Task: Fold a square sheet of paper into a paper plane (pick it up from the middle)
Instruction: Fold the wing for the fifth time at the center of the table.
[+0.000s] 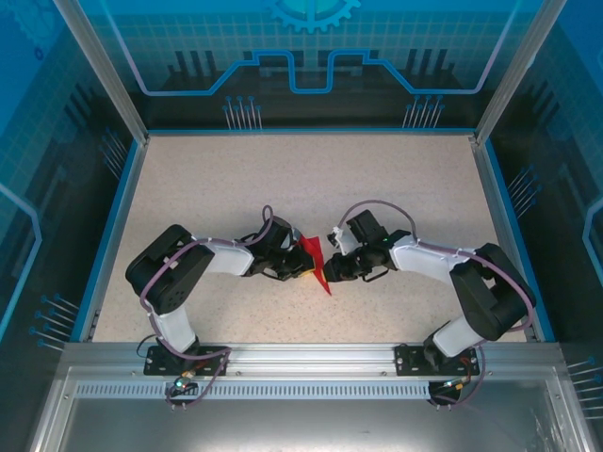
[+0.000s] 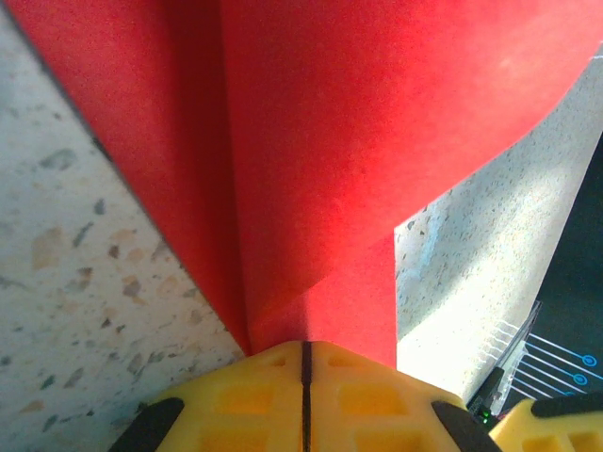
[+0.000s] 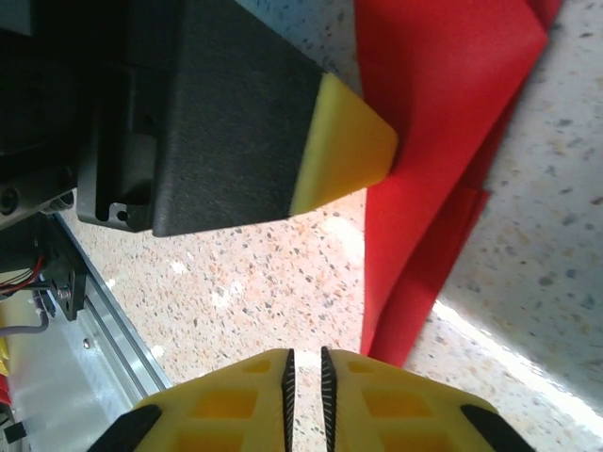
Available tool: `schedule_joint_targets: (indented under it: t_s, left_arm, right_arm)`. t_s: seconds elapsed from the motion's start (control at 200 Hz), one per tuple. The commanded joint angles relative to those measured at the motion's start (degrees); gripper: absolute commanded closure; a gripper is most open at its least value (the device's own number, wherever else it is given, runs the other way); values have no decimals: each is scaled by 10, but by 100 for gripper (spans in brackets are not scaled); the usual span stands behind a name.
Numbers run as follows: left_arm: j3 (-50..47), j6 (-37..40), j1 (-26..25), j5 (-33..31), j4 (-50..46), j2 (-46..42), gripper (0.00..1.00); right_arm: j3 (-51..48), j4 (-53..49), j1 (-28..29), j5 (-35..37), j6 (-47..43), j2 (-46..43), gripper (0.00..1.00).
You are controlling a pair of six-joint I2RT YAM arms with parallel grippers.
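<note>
Top external: the thin bright red folded paper sheet (image 1: pixel 317 262) is pinched in the left gripper (image 1: pixel 301 256) (jaws clamped tight), its long axis running nearward past that gripper. The right gripper (image 1: pixel 332 266) sits just opposite, nearly closed and holding nothing.

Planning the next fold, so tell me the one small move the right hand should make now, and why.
Probably open the right hand and slide it onto the edge of the red paper: its fingers stand nearly closed on nothing beside the sheet, while the left hand alone pinches it.
</note>
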Motion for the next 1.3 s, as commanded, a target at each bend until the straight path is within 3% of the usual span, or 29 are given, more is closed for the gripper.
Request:
schedule_joint_targets:
  t_s: [0.0, 0.355, 0.88, 1.295]
  left_arm:
    - [5, 15, -3, -23, -44, 13, 91]
    - [8, 12, -3, -30, -56, 11, 91]
    - [17, 11, -4, -50, -89, 18, 92]
    - [25, 11, -3, -51, -102, 25, 93]
  right_arm:
    - [29, -10, 18, 12, 8, 27, 86]
    - [57, -35, 48, 72, 13, 84, 93]
    - [29, -42, 47, 69, 6, 103, 94]
    - [21, -60, 48, 34, -11, 55, 93]
